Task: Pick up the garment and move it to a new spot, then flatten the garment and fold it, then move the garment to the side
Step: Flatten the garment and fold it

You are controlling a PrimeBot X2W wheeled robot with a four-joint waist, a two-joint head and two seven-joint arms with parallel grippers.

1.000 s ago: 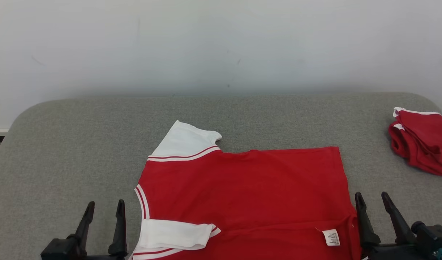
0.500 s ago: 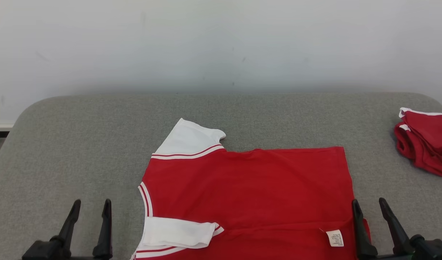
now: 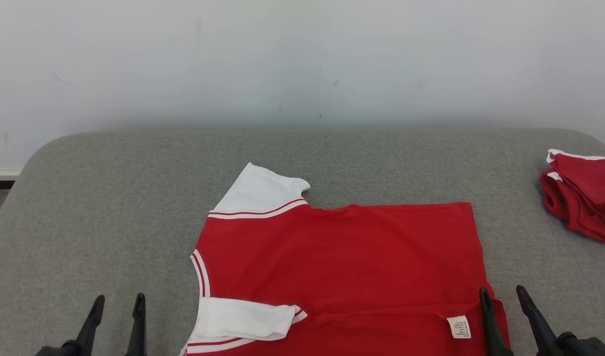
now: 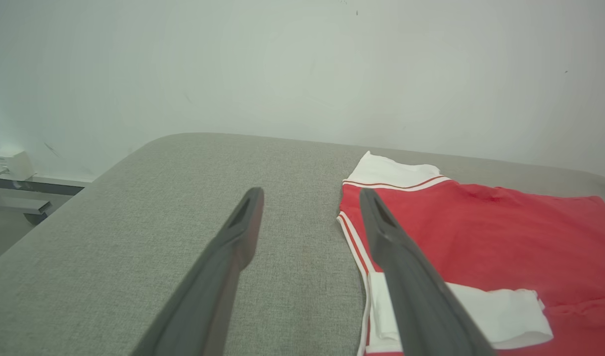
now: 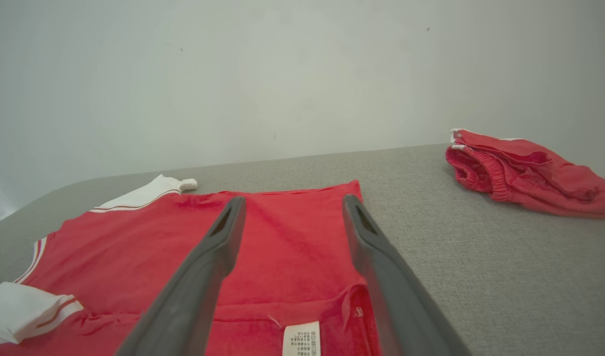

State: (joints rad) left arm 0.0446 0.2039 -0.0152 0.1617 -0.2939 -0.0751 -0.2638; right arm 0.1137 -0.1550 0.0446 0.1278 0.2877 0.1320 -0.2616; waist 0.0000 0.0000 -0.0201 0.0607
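Garment: a red short-sleeved jersey shirt with white sleeves and striped trim, laid flat on the near middle of the grey fabric-covered tabletop, neckline to the left, hem to the right.
White far sleeve: spread out past the red body, towards the pale wall.
White near sleeve: turned in over the red body; a crease runs from it towards the white care label, so the near side is judged to be folded in already.
Left tool: released, jaws wide, nothing grasped; placed over bare tabletop, near the neckline and to its left.
Right tool: released, jaws wide, nothing grasped; its inner finger is seen over the hem corner beside the care label, its outer finger over bare tabletop.
Crumpled red garment with white trim: heaped at the right edge, well apart from the shirt.
Step judged: folding is part done; the far side is not yet brought over.
Risk, single layer: only the top layer may be pinched at the hem corner, and the turned-in flap would then be pulled open.
Risk, drag: the shirt may be dragged and wrinkled on the cloth surface if only one end is lifted.
Risk, sleeve: the near sleeve may slip out when the shirt is raised.
Risk, placement: the red heap may be disturbed if the shirt is moved aside to the right.
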